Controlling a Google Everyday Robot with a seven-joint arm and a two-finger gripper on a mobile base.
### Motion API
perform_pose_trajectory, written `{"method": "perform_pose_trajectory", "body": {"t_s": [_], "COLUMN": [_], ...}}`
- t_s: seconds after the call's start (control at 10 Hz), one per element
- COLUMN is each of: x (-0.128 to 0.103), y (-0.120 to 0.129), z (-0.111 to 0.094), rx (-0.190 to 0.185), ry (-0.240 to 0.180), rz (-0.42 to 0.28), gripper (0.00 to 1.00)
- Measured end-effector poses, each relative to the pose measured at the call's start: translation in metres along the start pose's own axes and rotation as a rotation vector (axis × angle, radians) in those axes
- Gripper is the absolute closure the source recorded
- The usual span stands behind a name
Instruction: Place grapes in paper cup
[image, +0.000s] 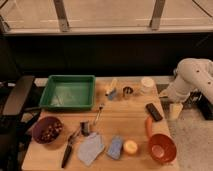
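The white arm (192, 80) bends in from the right edge, its elbow high and its forearm sloping down to the gripper (176, 113). The gripper hangs just off the bench's (125, 117) right side, its pale fingers pointing down and, as far as can be seen, apart and holding nothing. The grapes (50, 132) lie as a low clump in a dark purple bowl (36, 131) at the near left corner, with no clear long axis. The paper cup (147, 84) stands upright, mouth up, at the far right, just right of a dark metal cup (127, 91). The arm's upper part is cut off by the right edge of the view.
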Motion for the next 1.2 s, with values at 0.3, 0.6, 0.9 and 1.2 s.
{"method": "perform_pose_trajectory", "body": {"t_s": [0.3, 0.6, 0.9, 1.2], "x": [0.0000, 0.0000, 0.0000, -0.0027], "y": [0.0000, 0.0000, 0.0000, -0.0010], "z": [0.0000, 0.0000, 0.0000, -0.0036], "rx": [0.000, 0.000, 0.000, 0.002], "ry": [0.000, 0.000, 0.000, 0.011], "rz": [0.000, 0.000, 0.000, -0.035], "gripper": [0.20, 0.20, 0.20, 0.20]}}
